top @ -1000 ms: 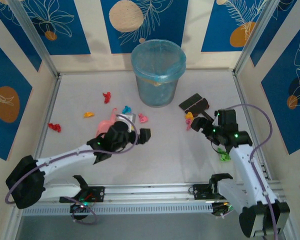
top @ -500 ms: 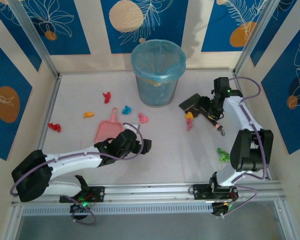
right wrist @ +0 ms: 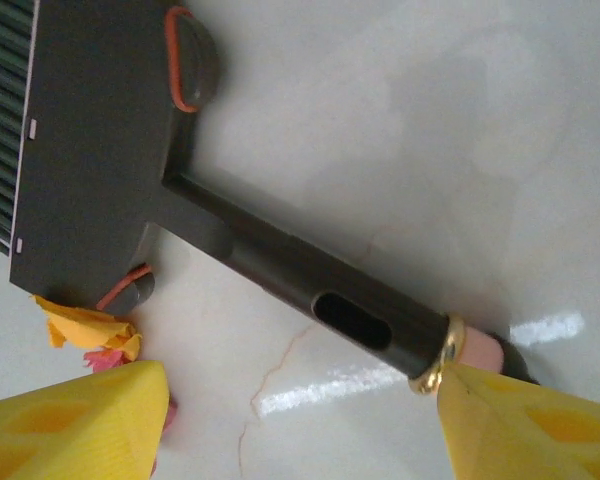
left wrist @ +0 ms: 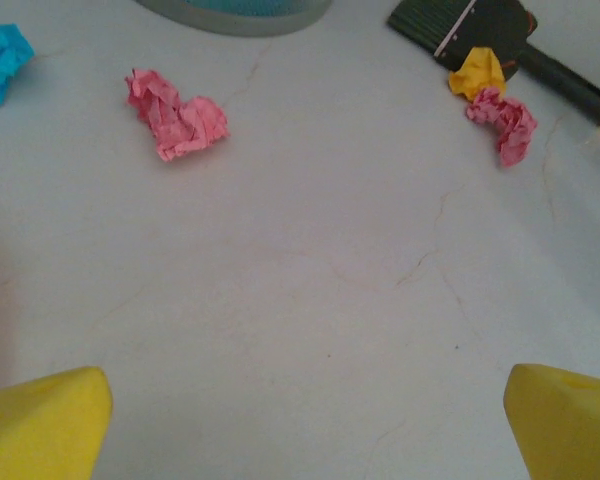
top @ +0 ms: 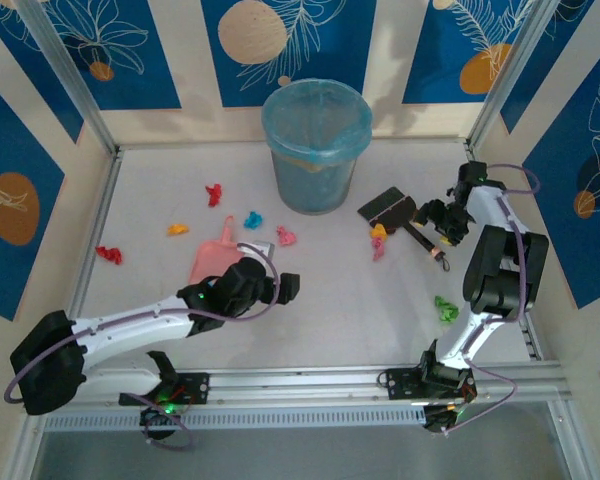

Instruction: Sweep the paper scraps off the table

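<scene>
Straddling the brush handle (right wrist: 310, 290), the right gripper (right wrist: 302, 385) gapes over pale table (top: 340, 300) (blue-patterned walls (top: 130, 70)).

This looks like a robotics lab test cell: a pale table (top: 360, 300) edged with aluminium rails (top: 300, 380), boxed in by patterned walls (top: 20, 130).

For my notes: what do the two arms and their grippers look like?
The left arm and right arm have white links with black joints and bases, a purplish cable looping along each, and small green lights. The left gripper and right gripper have black bodies; their fingers are yellow.
</scene>
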